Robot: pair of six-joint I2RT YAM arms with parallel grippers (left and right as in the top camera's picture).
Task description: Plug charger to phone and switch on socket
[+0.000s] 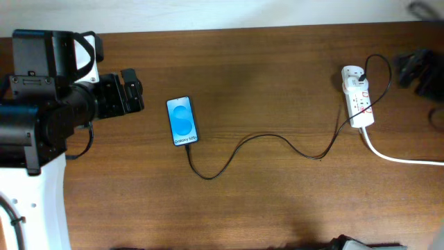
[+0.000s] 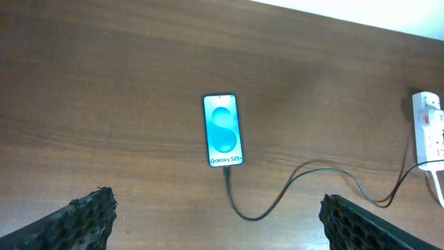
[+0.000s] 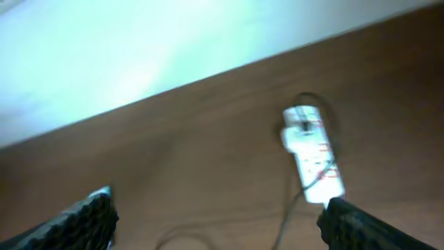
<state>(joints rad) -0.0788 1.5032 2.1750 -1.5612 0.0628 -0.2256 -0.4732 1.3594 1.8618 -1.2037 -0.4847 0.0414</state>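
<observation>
Socket (image 1: 357,97) lies at the right end of the desk (image 1: 277,69), long axis crosswise to the desk's length, with the charger (image 1: 277,139) plugged in. The right tool (image 3: 218,208), wide and empty, is near it, with the socket ahead between its fingers. The left tool (image 1: 135,89), also wide, is by the phone (image 1: 182,121), well apart.

Overhead top-down, wrists oblique (socket (image 1: 357,96) shared)

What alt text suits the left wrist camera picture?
A phone with a blue screen lies on a wooden table, a thin black cable running from its lower end toward a white power strip. The open left gripper frames the bottom corners.
</observation>
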